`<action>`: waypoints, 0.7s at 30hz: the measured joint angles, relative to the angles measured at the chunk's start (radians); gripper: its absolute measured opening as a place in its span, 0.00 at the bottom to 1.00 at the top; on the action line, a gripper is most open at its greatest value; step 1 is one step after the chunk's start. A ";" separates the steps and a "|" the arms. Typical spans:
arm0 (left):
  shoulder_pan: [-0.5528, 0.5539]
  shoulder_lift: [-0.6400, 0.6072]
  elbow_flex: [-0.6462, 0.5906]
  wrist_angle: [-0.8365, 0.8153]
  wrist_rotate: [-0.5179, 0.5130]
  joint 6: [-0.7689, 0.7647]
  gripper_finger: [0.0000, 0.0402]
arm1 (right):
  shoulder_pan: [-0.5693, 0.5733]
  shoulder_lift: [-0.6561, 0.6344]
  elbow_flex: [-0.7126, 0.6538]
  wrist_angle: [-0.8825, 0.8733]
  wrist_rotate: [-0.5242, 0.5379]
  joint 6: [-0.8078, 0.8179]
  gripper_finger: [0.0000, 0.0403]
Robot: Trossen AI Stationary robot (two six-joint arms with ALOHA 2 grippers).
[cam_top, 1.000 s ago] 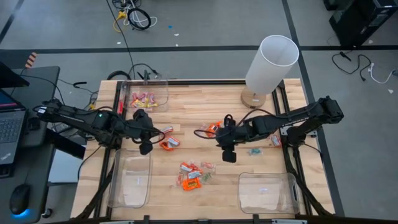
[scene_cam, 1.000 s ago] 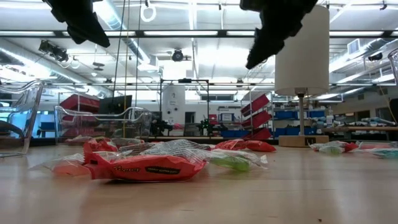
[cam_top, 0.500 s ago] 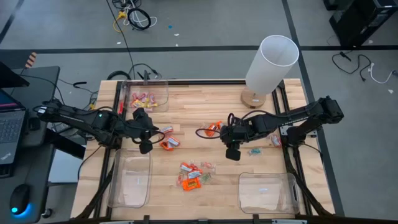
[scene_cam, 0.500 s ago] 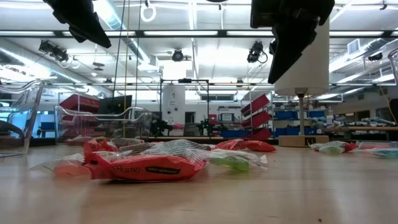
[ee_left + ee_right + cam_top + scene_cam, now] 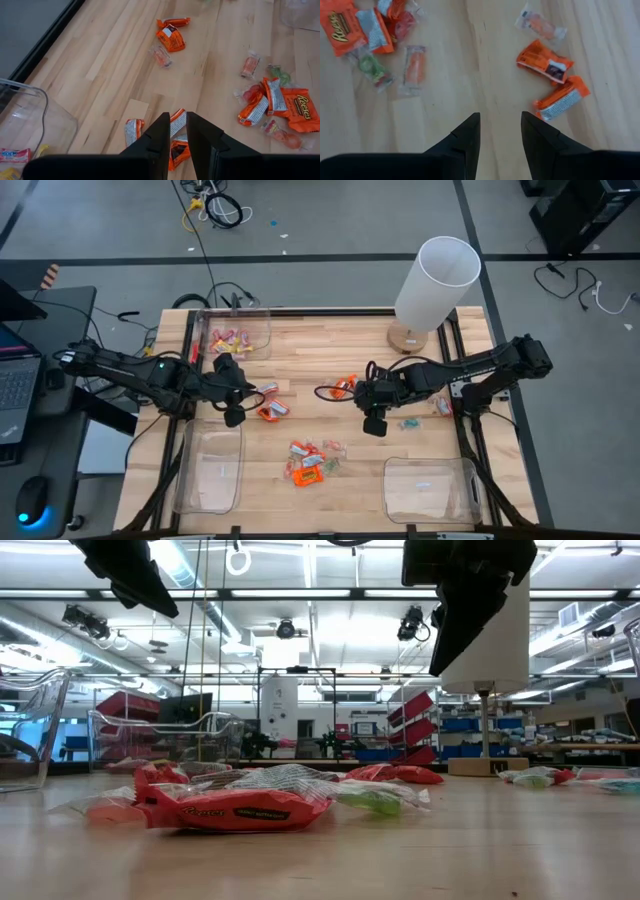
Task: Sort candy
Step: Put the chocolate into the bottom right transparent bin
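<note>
We see the left hand narrowly parted above orange candy on the table; the right hand hangs open, empty.

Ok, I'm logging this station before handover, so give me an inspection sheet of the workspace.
Surface: wooden table, bare between piles.
Job's things: loose candy near the front middle, more by each claw; pink candies in the rear-left bin; two front bins look empty.
Clutter: white lamp at the back right.
Grippers: left claw over orange candy, jaws narrow; right claw open above bare wood.
Cables: loops on the floor.
Surroundings: laptop to the left.
</note>
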 joint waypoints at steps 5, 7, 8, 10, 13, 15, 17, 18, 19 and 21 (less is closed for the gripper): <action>0.000 0.000 0.000 0.000 -0.025 0.000 0.17 | -0.006 0.000 -0.001 0.021 0.062 -0.050 0.32; 0.000 0.000 0.000 0.000 -0.046 0.001 0.17 | -0.013 0.000 -0.001 0.047 0.079 -0.078 0.32; 0.000 0.000 0.000 0.000 -0.056 0.003 0.17 | -0.018 0.000 -0.001 0.066 0.081 -0.094 0.32; 0.000 0.000 0.000 0.000 -0.079 0.020 0.17 | -0.028 0.000 -0.001 0.114 0.081 -0.136 0.32; 0.000 0.000 0.000 0.001 -0.112 0.024 0.17 | -0.046 0.000 -0.001 0.189 0.082 -0.202 0.32; 0.000 0.000 0.000 0.001 -0.120 0.024 0.17 | -0.060 0.000 -0.001 0.227 0.082 -0.245 0.32; 0.000 0.000 0.000 0.001 -0.122 0.024 0.17 | -0.073 0.000 -0.001 0.259 0.083 -0.282 0.32; 0.000 0.000 0.000 0.001 -0.122 0.024 0.17 | -0.080 0.000 -0.001 0.270 0.083 -0.296 0.32; 0.000 0.000 0.000 0.001 -0.122 0.024 0.17 | -0.088 0.000 -0.001 0.280 0.083 -0.310 0.32; 0.000 0.000 0.000 0.001 -0.122 0.024 0.17 | -0.103 0.005 -0.001 0.306 0.084 -0.334 0.32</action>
